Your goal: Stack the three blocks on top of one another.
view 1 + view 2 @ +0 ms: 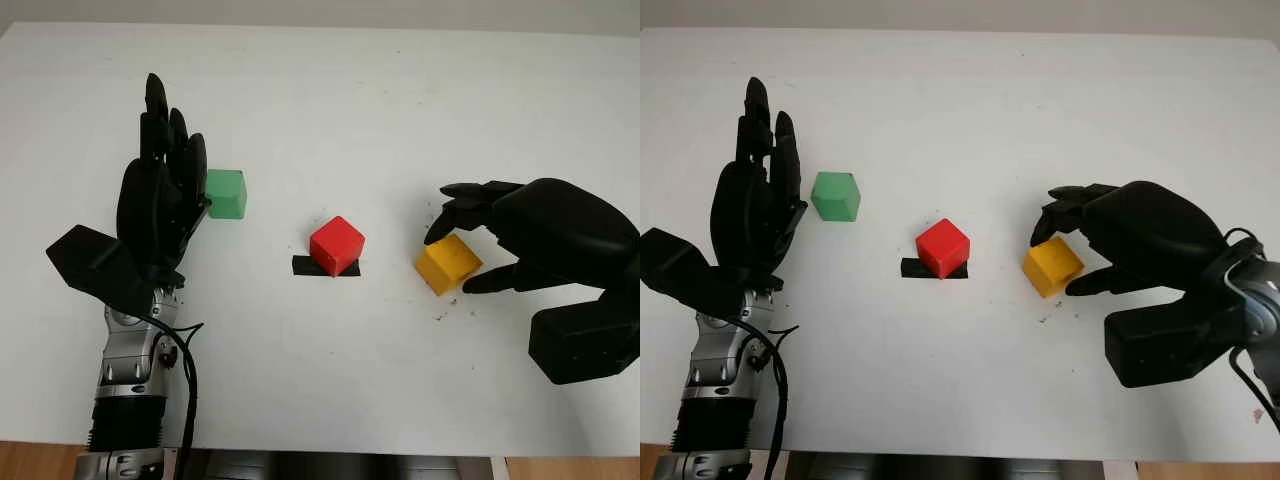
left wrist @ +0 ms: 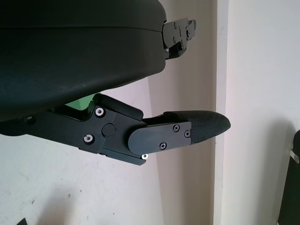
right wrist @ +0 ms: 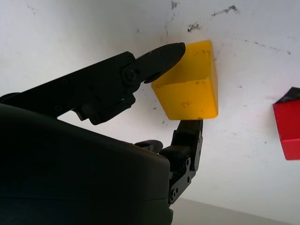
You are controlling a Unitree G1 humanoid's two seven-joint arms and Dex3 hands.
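Yellow block (image 1: 447, 264) sits on the white worktop (image 1: 400, 100) with the right hand (image 1: 470, 240) closing around it, fingertips touching opposite faces, not lifted. It looks light, rigid and smooth-sided, so a pinch on two flat parallel faces seems best. The red block (image 1: 337, 245) rests on a strip of black tape (image 1: 305, 266) at centre; the green block (image 1: 226, 193) lies just beside the open left hand (image 1: 160, 190). Bare worktop surrounds all three, edges well away.
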